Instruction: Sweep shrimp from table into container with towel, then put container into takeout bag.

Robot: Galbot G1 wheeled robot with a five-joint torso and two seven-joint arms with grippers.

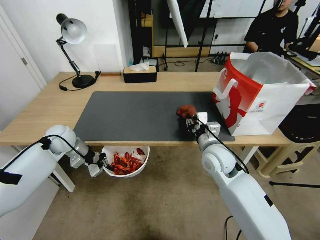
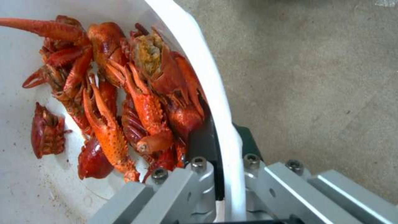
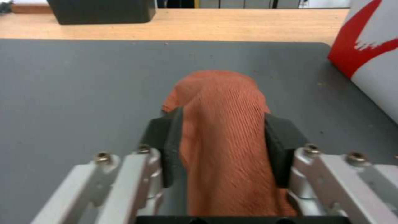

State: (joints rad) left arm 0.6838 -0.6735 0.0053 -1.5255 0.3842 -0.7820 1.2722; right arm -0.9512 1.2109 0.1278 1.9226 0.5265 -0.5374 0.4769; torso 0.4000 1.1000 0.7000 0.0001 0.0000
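Shrimp (image 1: 126,163) fill the container (image 1: 140,169), a red-orange heap piled against the wall nearest my left gripper (image 1: 101,163). That gripper's fingers (image 2: 203,140) are clamped on the container's white rim, one pad inside against the shrimp and one outside, and the container hangs below the near edge of the table (image 1: 43,110), off the tabletop and above the floor. My right gripper (image 1: 189,120) is over the dark mat (image 1: 133,115), toward the mat's right end, with its black pads (image 3: 166,146) pressed against both sides of the towel (image 1: 186,111). The rust-brown cloth bunches out past the fingertips and rests on the mat. The takeout bag (image 1: 266,96) stands upright on the table just beside the mat's right end, its mouth open, near the towel but not touching it.
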